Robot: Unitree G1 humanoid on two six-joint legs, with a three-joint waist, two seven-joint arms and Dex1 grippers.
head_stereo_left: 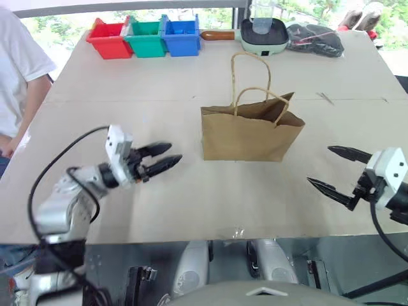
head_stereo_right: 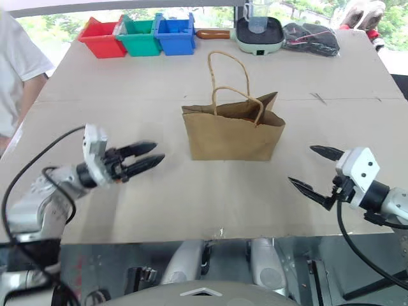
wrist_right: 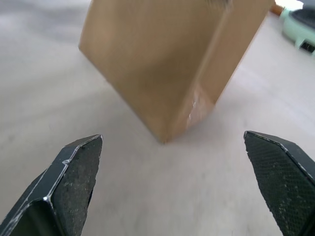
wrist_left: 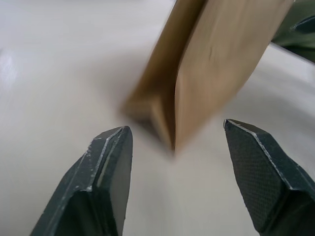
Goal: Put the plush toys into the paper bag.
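Paper bag [head_stereo_left: 252,134] stands upright between our left gripper [head_stereo_left: 163,158] and right gripper [head_stereo_left: 338,169], both spread apart, empty, flanking it, suggesting we've let go.

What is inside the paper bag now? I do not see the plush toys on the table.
The paper bag stands upright with its top open, its handles up. Its brown walls cover the interior, so the contents cannot be seen. In the right eye view what shows at the opening is too unclear to identify.

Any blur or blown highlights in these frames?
Left wrist view: paper bag smeared by motion blur, fingertips sharp. Right wrist view: bag soft, mildly blurred. Left eye view: windows behind the table blown out; left gripper slightly blurred, right gripper crisp.
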